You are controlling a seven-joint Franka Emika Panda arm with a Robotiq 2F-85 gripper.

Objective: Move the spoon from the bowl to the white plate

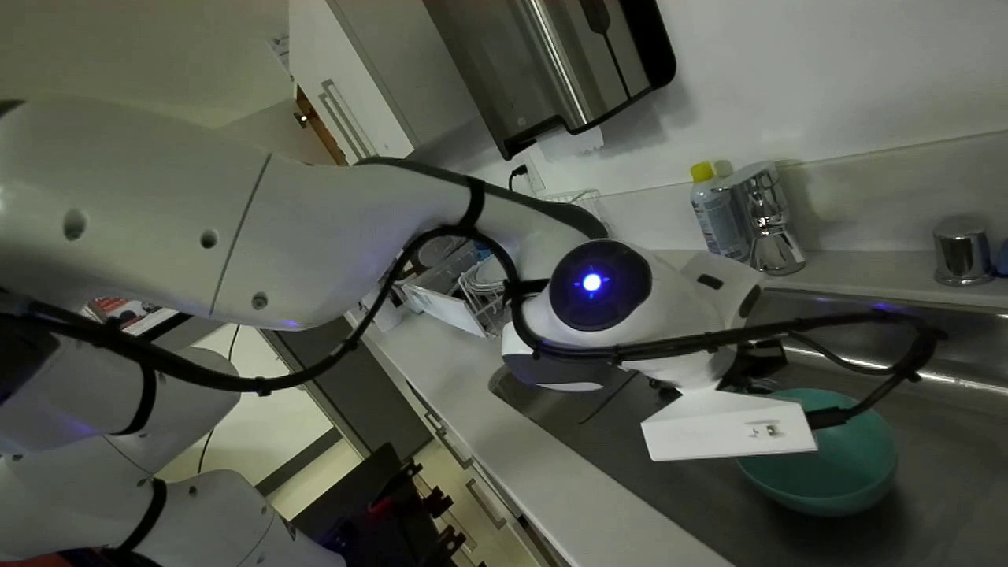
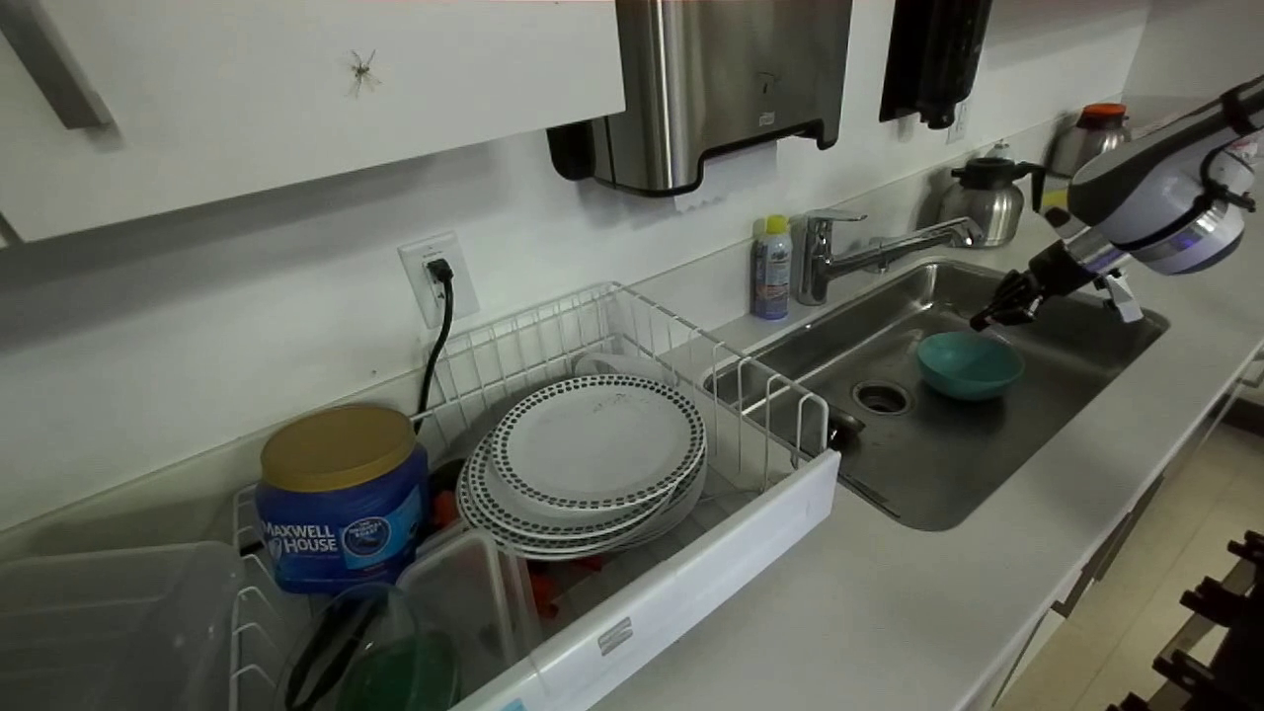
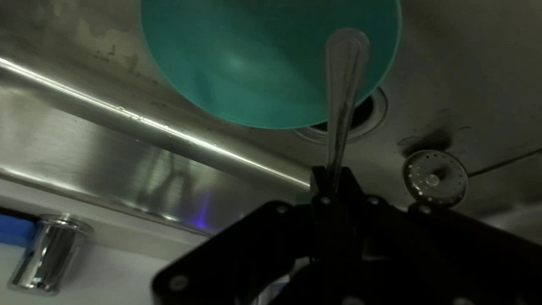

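Black end effector point(image 3: 333, 180) pinches the spoon point(image 3: 341, 101), hiding one end; wrist view crops the bowl point(image 3: 254, 76).

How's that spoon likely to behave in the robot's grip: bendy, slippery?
The spoon is probably stiff: its visible length looks straight. Its faint shine hints that it might be slippery. It could also swivel, since a long stretch juts beyond the gripper.

Yellow-capped bottle point(image 2: 771, 272) beside faucet point(image 2: 818, 265); black plug point(image 2: 440, 270) in outlet point(image 2: 418, 283); strainer point(image 3: 435, 177) in sink point(image 2: 918, 474).
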